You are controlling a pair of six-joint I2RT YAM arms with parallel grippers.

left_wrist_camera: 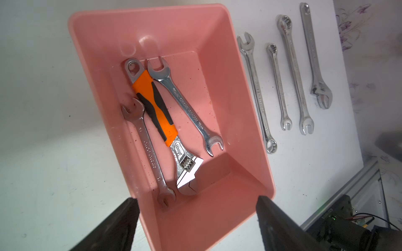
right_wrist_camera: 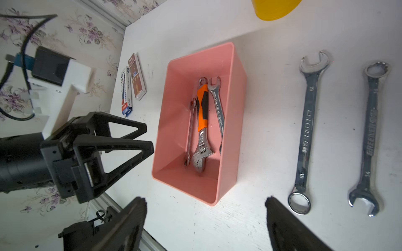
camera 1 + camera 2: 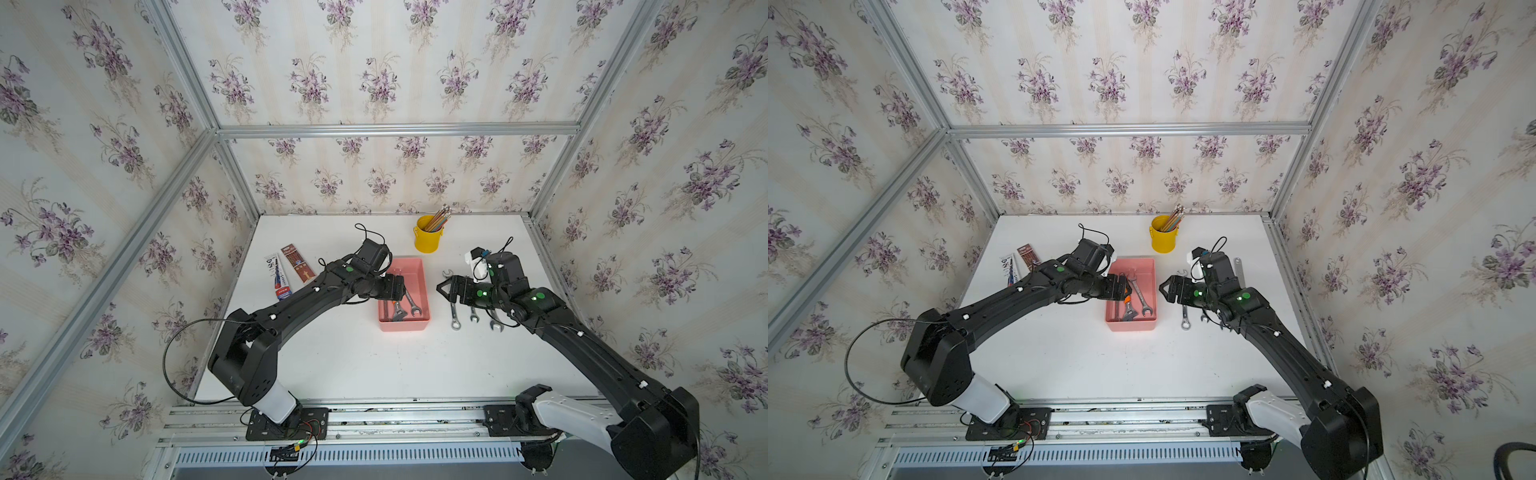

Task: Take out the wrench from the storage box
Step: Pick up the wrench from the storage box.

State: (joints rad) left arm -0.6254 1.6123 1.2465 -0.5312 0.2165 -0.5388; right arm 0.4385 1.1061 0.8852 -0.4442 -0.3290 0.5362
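Steel wrenches [image 1: 187,107] in smooth storage box [image 1: 235,108]

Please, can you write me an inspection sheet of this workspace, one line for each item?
Surface: white table, no spill seen.
Job's things: salmon-pink plastic storage box holds an orange-handled adjustable wrench, a slim steel open-end wrench and a broader steel open-end wrench; four steel wrenches lie in a row on the table beside it.
Clutter: yellow cylindrical pencil cup; two flat printed packets.
Claws: left claw open, empty, above the box; right claw open, empty, beside the box.
Cables: black cable loops beside the left arm's base.
Surroundings: floral wallpaper walls, aluminium frame bars.
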